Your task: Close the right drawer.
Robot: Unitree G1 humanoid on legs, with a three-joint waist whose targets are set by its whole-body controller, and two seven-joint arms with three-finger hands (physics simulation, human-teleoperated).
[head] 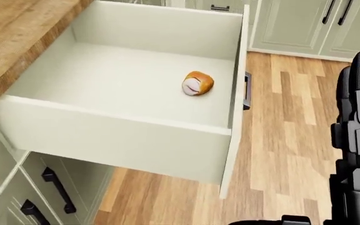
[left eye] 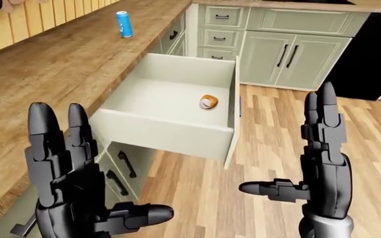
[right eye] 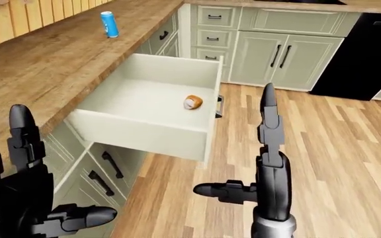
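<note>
The right drawer (left eye: 167,130) stands pulled far out of the pale green cabinet under the wooden counter (left eye: 64,64). Its front panel (left eye: 232,111) is at the right of the drawer, with a dark handle on its far side. A small orange and white ball-like object (left eye: 208,101) lies inside on the drawer floor; it also shows in the head view (head: 197,83). My left hand (left eye: 71,168) is open, raised at the bottom left over the counter edge. My right hand (left eye: 316,148) is open, fingers upright, over the floor to the right of the drawer front and apart from it.
A blue can (left eye: 123,24) stands upright on the counter at the top left. Shut doors with black handles (left eye: 121,171) sit below the open drawer. More pale green cabinets (left eye: 276,47) line the top, with a black appliance (left eye: 369,54) at the top right. Wooden floor (left eye: 270,148) lies to the right.
</note>
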